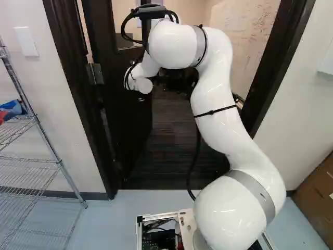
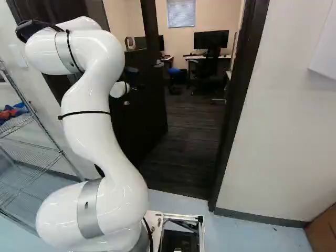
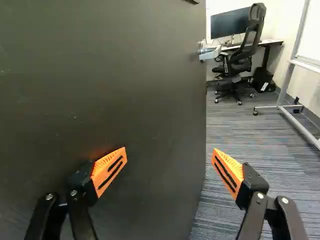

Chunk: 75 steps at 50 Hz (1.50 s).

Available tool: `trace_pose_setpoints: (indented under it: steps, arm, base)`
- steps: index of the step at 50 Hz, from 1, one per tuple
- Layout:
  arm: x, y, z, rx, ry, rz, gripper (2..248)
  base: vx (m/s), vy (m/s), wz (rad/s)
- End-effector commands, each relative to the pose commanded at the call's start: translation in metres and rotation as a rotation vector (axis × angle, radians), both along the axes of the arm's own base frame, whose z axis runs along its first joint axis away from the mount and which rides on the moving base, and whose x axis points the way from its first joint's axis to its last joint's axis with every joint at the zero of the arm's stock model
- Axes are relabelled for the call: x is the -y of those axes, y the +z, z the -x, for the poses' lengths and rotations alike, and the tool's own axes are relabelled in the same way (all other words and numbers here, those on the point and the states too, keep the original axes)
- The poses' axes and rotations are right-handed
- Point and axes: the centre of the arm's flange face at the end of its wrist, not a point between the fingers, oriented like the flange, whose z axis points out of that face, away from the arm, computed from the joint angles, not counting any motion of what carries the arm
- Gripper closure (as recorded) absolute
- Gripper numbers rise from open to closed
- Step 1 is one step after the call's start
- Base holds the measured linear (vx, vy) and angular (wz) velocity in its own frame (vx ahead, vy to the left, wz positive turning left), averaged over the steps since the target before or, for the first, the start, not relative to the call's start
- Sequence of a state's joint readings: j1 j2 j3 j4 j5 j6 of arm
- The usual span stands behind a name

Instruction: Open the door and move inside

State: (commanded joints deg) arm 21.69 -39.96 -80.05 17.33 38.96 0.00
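- The door [image 3: 100, 75] stands ajar, swung into the room beyond and hinged at the left of the left base view.
- The white arm [image 1: 221, 114] rises from the base and bends forward, its far end near the door.
- The fingers [image 3: 110, 170] are spread wide with nothing gripped; one is over the door's face, the other past its free edge. I can't tell whether either touches.
- The handle [image 3: 208, 51] sits at that free edge, ahead of the fingers and well apart from them.
- Through the doorway, a monitor [image 3: 229, 23] stands on a bench [image 3: 274, 42], an office chair [image 3: 240, 62] beside it.
- A wire shelf [image 1: 28, 161] stands at the left of both base views.
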Motion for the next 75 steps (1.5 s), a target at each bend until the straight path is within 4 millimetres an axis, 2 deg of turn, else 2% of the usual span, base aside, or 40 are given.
trace_pose_setpoints:
  steps: [39,61,75]
  arm:
    - [-0.063,-0.005,-0.006,0.049,0.135,0.042,3]
    - [-0.065,-0.006,-0.006,0.051,0.138,0.042,3]
    - [-0.050,-0.004,-0.005,0.044,0.121,0.045,3]
  base:
    - [0.000,0.000,0.000]
    - [0.000,0.000,0.002]
    - [0.000,0.000,0.000]
